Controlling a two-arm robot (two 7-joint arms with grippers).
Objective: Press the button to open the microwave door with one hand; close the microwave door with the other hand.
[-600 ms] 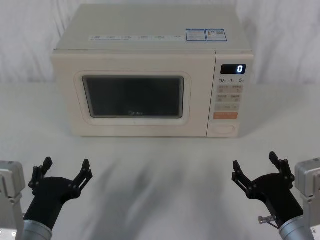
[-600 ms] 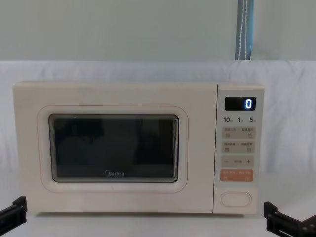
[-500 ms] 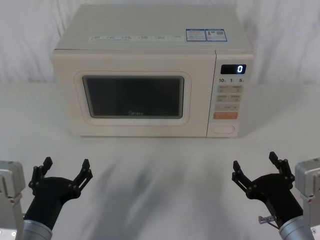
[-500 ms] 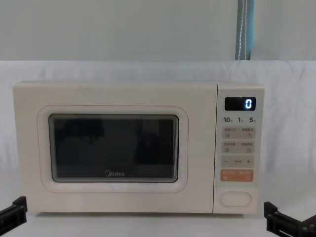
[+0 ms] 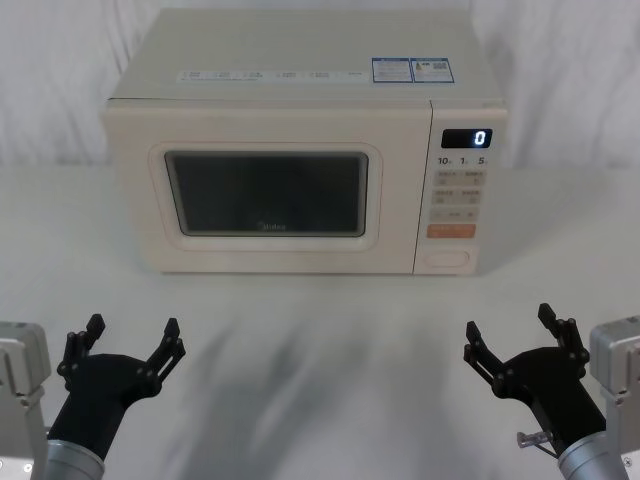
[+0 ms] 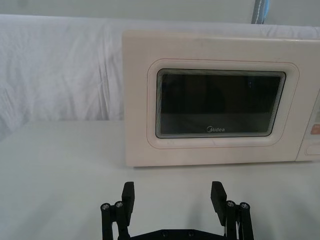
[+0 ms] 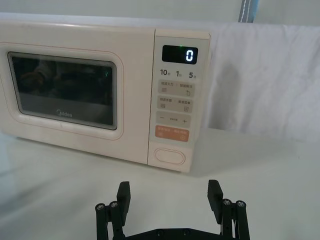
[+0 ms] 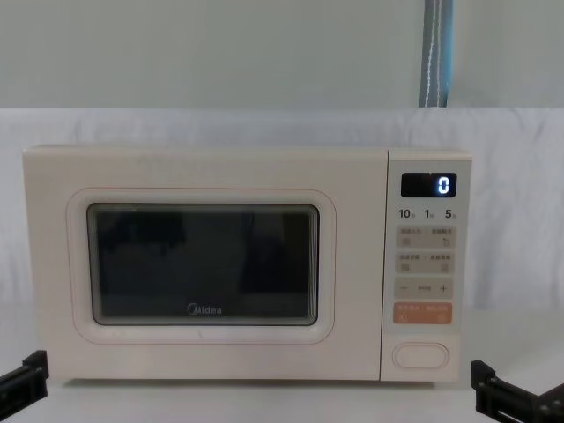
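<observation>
**Both grippers spread open, microwave shut**

Nearest the robot: left gripper (image 5: 128, 337) low on the left, fingers splayed wide, gripping nothing, hovering over the white table (image 5: 320, 340). Same story on the other side with the right gripper (image 5: 511, 330), fingers spread apart, nothing between them. Both well short of the microwave, with bare tabletop between. Seen from each wrist too: left gripper (image 6: 173, 195) facing the door side, right gripper (image 7: 169, 194) roughly lined up with the control panel.

Further back, in the middle of the table: the microwave door (image 5: 268, 190), flush against the cream body, fully closed, dark window with the little Midea logo along its lower edge. Covers the left and middle of the front.

Right of the door, the control panel. At the very bottom of it, the button (image 5: 448, 258), wide cream oval with a raised rim, untouched. Directly above that, an orange key (image 5: 451, 231), then rows of small cream keys, then a dark display (image 5: 466, 138) at the top showing 0.

Behind everything, white draped cloth (image 5: 60, 80).
</observation>
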